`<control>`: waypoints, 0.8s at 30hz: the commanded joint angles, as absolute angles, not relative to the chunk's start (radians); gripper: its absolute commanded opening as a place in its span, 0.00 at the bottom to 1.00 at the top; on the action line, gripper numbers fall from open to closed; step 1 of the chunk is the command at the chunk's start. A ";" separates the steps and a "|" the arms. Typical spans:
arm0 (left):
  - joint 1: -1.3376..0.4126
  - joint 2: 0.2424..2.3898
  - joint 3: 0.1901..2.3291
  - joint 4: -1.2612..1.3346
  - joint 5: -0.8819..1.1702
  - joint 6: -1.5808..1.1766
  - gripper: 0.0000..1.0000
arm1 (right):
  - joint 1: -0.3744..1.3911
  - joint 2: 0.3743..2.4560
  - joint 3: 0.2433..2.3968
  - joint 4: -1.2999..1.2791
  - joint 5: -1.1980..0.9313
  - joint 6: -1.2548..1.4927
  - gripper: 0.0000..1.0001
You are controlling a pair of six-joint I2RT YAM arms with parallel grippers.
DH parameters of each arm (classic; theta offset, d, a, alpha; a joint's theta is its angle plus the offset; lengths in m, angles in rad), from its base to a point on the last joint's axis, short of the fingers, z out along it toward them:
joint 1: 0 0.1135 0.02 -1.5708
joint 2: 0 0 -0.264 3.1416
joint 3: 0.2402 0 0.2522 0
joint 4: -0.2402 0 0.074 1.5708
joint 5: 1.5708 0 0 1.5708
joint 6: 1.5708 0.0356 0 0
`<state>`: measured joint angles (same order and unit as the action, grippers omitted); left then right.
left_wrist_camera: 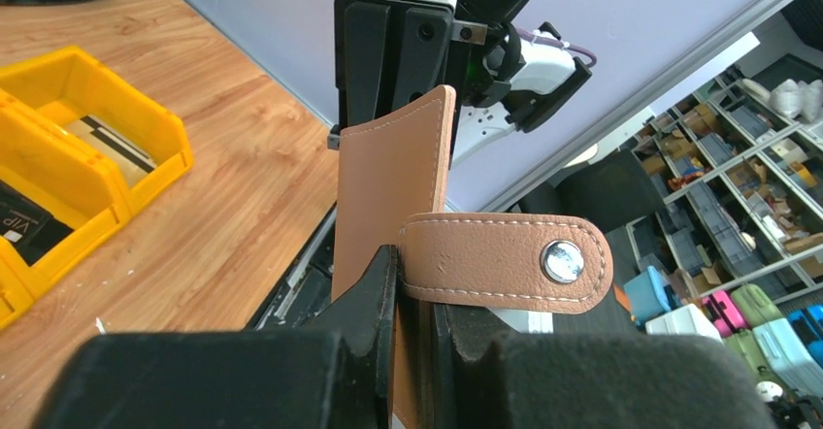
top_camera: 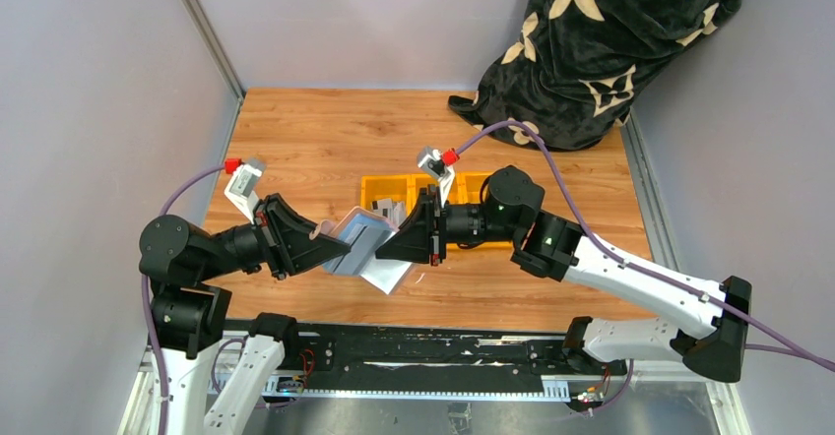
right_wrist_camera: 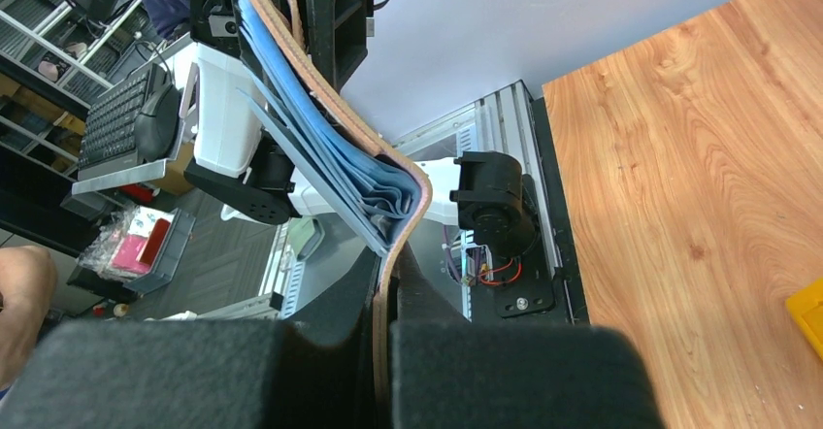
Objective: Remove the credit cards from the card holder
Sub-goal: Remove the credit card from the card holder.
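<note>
Aloft, card holder [top_camera: 357, 240] lengthwise between left hand [top_camera: 333, 249] and right hand [top_camera: 387, 250], both gripping it.

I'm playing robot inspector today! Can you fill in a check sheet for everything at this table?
Surface: wooden table, no spill seen.
Job's things: card holder held open in the air between both arms. Credit cards: some lie in the yellow bins; whether any remain in the slots cannot be told.
Clutter: only the yellow bins, behind the holder.
Grippers: left gripper shut on the holder's tan side, by the snap tab; right gripper shut on the opposite edge.
Cables: purple cables run along both arms, away from the holder.
Surroundings: grey walls; black flowered blanket at the far right corner.
</note>
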<state>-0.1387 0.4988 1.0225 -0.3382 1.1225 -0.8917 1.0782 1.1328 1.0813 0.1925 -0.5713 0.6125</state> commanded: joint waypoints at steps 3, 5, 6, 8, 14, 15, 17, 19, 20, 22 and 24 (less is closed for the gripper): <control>-0.141 0.469 1.018 -0.398 1.194 -0.895 0.09 | 1.088 1.157 1.138 0.194 -0.494 0.571 0.00; -0.141 0.470 1.023 -0.398 1.197 -0.895 0.09 | 1.088 1.155 1.138 0.185 -0.486 0.563 0.00; -0.141 0.471 1.025 -0.394 1.201 -0.894 0.08 | 1.088 1.155 1.140 0.181 -0.482 0.560 0.00; -0.141 0.470 1.027 -0.390 1.204 -0.895 0.08 | 1.087 1.157 1.141 0.180 -0.473 0.558 0.00; -0.142 0.467 1.006 -0.375 1.195 -0.897 0.05 | 1.088 1.167 1.147 0.179 -0.472 0.551 0.00; -0.141 0.465 1.003 -0.365 1.202 -0.909 0.05 | 1.088 1.167 1.145 0.173 -0.464 0.546 0.00; -0.141 0.461 1.000 -0.363 1.205 -0.909 0.05 | 1.087 1.172 1.146 0.172 -0.451 0.542 0.00; -0.141 0.459 0.995 -0.362 1.201 -0.904 0.03 | 1.088 1.183 1.155 0.178 -0.451 0.538 0.00; -0.141 0.459 0.991 -0.362 1.201 -0.903 0.03 | 1.088 1.189 1.159 0.181 -0.453 0.538 0.00; -0.141 0.458 0.987 -0.364 1.201 -0.897 0.02 | 1.088 1.199 1.170 0.188 -0.459 0.537 0.00; -0.141 0.455 0.987 -0.379 1.199 -0.879 0.02 | 1.088 1.208 1.176 0.197 -0.467 0.542 0.00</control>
